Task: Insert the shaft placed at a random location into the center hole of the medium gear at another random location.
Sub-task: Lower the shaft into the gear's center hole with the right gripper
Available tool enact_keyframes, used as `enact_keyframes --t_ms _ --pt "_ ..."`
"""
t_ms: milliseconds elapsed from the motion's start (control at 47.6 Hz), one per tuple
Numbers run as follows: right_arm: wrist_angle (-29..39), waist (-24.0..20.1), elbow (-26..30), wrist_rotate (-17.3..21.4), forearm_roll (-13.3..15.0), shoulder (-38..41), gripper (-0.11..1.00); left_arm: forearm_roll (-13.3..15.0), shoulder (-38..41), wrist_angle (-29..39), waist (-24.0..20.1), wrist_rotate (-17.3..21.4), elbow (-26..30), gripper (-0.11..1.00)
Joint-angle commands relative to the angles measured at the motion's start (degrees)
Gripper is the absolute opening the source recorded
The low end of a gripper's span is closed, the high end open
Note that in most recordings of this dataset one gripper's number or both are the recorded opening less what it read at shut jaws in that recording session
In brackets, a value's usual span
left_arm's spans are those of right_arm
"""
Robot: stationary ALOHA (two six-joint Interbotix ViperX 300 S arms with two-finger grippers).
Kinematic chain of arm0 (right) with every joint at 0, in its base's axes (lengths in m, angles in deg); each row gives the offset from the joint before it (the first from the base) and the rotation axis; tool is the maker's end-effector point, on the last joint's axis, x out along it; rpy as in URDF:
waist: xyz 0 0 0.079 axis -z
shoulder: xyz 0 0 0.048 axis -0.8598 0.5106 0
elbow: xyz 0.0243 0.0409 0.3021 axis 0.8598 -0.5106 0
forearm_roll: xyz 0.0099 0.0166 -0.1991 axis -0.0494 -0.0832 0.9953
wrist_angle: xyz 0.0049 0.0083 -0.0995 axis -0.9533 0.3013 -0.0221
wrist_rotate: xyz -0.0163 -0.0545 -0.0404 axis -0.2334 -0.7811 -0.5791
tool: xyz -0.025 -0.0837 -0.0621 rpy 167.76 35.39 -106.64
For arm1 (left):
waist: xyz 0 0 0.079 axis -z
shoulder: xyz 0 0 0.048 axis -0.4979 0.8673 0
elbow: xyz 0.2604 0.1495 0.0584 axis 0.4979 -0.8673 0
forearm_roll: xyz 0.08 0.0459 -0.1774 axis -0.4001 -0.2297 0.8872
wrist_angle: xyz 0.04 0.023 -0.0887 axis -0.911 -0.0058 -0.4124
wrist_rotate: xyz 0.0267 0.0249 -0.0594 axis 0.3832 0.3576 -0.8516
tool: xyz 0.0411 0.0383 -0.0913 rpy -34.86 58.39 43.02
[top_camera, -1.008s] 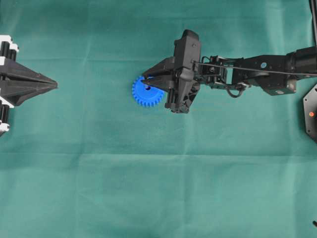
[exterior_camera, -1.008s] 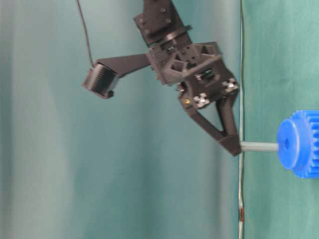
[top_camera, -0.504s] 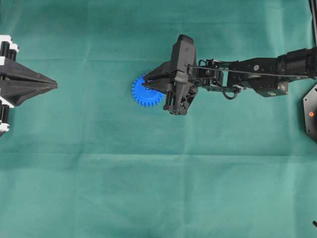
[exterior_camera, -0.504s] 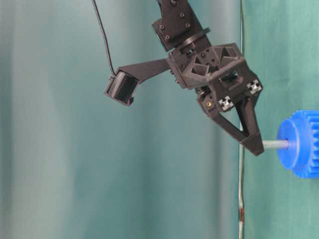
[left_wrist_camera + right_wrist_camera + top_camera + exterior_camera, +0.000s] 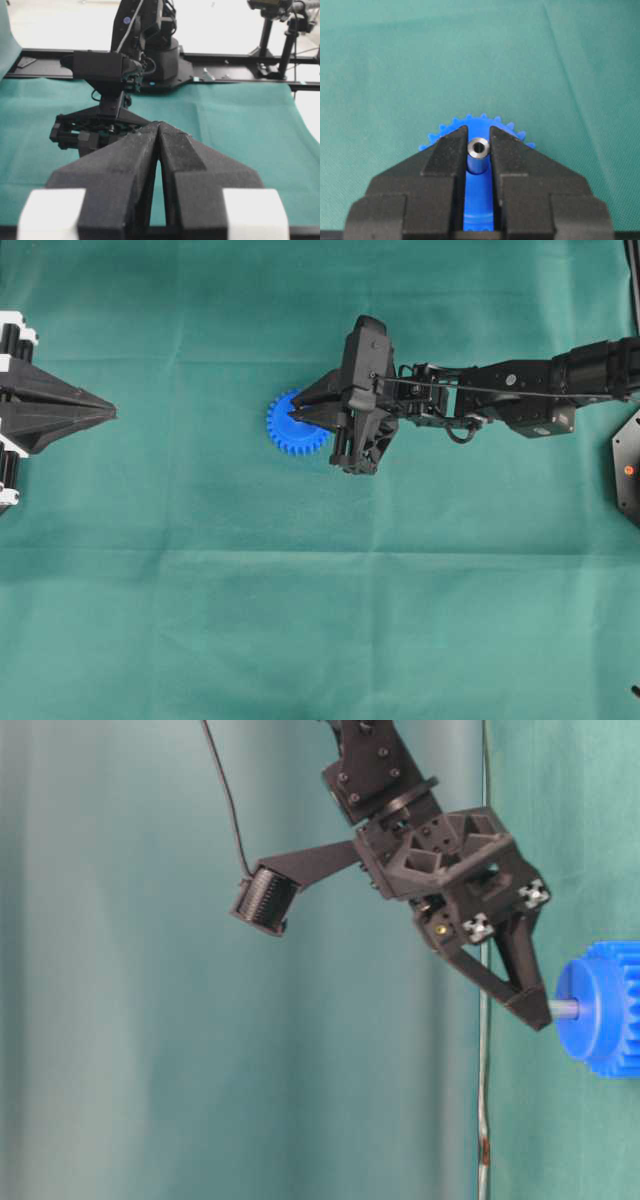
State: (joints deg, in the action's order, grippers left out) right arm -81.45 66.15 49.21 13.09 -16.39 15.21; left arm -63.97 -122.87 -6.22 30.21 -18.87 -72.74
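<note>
The right end effector (image 5: pixel 479 150) pinches a thin silvery-grey metal shaft (image 5: pixel 478 155) between its black fingers, holding it upright over the raised hub of the bright blue toothed plastic medium gear (image 5: pixel 290 428), which lies flat on the green-covered desk (image 5: pixel 300 620). In the table-level view only a short length of the shaft (image 5: pixel 565 1010) shows between the fingertips and the medium gear (image 5: pixel 600 1010), its lower end meeting the hub where the center hole lies, so the pin appears to be partly seated; the hole itself is hidden by the shaft. Well away from the gear, at the desk's far left edge in the overhead view, the left end effector (image 5: pixel 100 414) rests with its fingers pressed together on nothing. The shaft looks stiff, smooth and light, likely to slip or tilt if the grip loosens, so a hold near its upper end, as here, seems best, leaving the lower part free to enter. The gear looks light too and sits loose on the cloth, so any sideways push during insertion could shift it; pressure should probably run straight down the pin's axis.
</note>
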Motion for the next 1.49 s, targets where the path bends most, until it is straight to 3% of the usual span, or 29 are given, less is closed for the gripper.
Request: enact_keyframes --t_ms 0,1176,1281,1407,1470 --pt "-1.14 -0.18 0.97 0.53 -0.18 -0.44 0.13 -0.09 0.44 -0.26 0.09 -0.09 1.23 0.00" --pt "-1.58 -0.18 1.05 0.53 -0.18 0.88 0.14 -0.09 0.44 0.00 0.09 0.00 1.23 0.00" --pt "-1.67 -0.44 1.05 0.53 -0.18 0.88 0.35 -0.09 0.44 0.09 0.09 0.00 1.23 0.00" --pt "-2.11 -0.70 1.05 0.53 -0.18 0.88 0.74 -0.18 0.44 0.26 0.09 0.00 1.23 0.00" --pt "-2.20 -0.79 1.05 0.53 -0.18 0.79 0.83 -0.18 0.44 0.26 0.09 0.00 1.23 0.00"
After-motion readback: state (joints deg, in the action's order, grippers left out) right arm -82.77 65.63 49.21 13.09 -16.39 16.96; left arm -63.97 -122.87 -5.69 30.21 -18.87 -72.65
